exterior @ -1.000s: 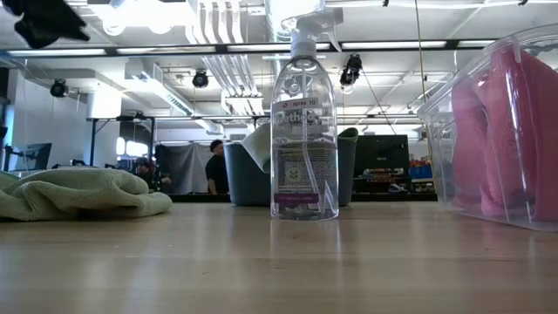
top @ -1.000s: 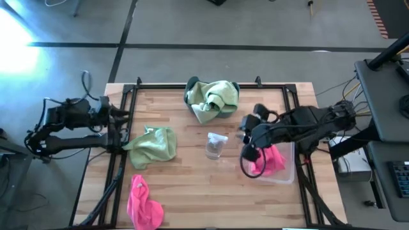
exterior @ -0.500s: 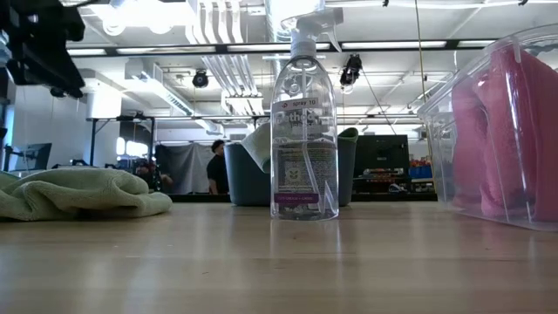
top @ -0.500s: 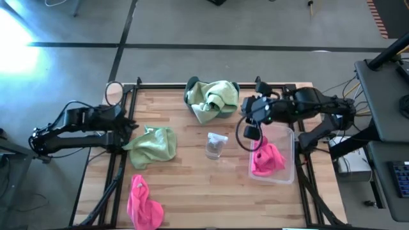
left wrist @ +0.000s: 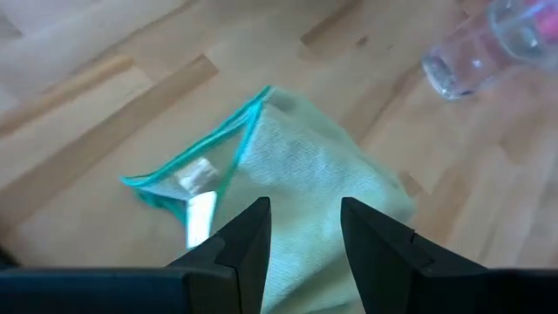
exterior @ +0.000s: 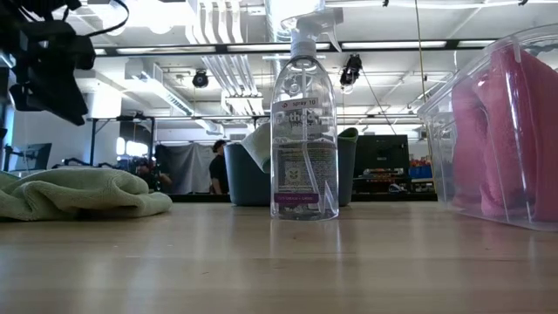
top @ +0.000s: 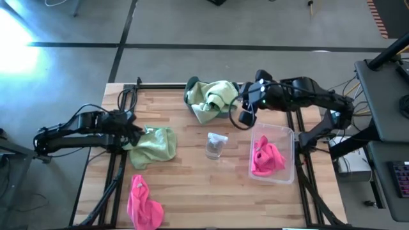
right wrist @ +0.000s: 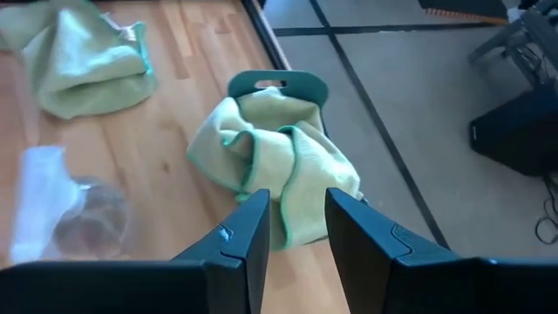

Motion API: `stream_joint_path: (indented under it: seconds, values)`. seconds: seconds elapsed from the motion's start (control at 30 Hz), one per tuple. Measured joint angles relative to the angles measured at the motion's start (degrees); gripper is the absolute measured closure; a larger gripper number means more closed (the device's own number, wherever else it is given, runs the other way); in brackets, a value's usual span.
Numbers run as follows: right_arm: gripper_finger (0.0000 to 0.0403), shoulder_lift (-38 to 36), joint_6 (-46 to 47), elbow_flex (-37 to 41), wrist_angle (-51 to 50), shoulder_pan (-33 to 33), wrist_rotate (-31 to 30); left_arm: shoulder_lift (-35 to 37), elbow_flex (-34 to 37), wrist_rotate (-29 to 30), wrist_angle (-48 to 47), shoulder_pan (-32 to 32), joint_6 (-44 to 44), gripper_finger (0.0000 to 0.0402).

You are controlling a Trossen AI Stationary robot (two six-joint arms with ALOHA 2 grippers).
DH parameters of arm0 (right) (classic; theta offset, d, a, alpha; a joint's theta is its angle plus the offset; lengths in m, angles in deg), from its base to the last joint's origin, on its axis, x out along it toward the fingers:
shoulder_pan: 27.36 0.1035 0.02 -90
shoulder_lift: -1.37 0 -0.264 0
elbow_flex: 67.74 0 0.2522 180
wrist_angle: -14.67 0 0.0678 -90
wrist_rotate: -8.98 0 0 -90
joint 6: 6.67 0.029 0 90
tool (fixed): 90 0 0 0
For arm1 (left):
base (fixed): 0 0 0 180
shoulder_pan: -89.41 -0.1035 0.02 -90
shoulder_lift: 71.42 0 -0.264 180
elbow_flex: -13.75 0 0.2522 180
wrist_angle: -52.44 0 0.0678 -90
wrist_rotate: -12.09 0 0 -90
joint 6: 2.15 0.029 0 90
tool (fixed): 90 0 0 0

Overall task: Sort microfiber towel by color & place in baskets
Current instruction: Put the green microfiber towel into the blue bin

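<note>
A light green towel [top: 153, 144] lies crumpled on the table's left part, also seen in the left wrist view [left wrist: 301, 170] and the low view [exterior: 78, 192]. My left gripper [top: 133, 128] [left wrist: 303, 234] hovers open above its left edge. The dark teal basket [top: 192, 96] [right wrist: 277, 85] stands at the far edge with green towels [top: 214, 97] [right wrist: 279, 161] heaped in it and over its rim. My right gripper [top: 245, 108] [right wrist: 296, 228] is open, just right of that basket. The clear basket [top: 285, 171] holds pink towel [top: 265, 158]. Another pink towel [top: 142, 201] lies near the near-left corner.
A small clear spray bottle [top: 216, 145] [exterior: 303, 131] stands upright mid-table between the green towel and the clear basket [exterior: 506, 131]. Black frame rails [top: 121, 160] run along the table's sides. Bare wood lies between the bottle and the near edge.
My right gripper has left the clear basket, moving up and toward the far edge; the pink towel stays in the clear basket. My left gripper has moved right and down toward the green towel on the table.
</note>
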Motion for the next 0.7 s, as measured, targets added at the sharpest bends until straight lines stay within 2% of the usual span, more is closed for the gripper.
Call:
stream_joint_path:
  seconds: [0.4,0.7]
  values:
    - [0.0302,0.00,1.00,0.02,0.86,-2.24,0.31,-3.23,4.02,-8.35,9.64,0.00,-1.94,0.0276]
    - [0.0296,0.00,1.02,0.03,0.37,-2.24,1.12,-8.35,7.91,-11.94,11.99,0.01,-2.00,0.0276]
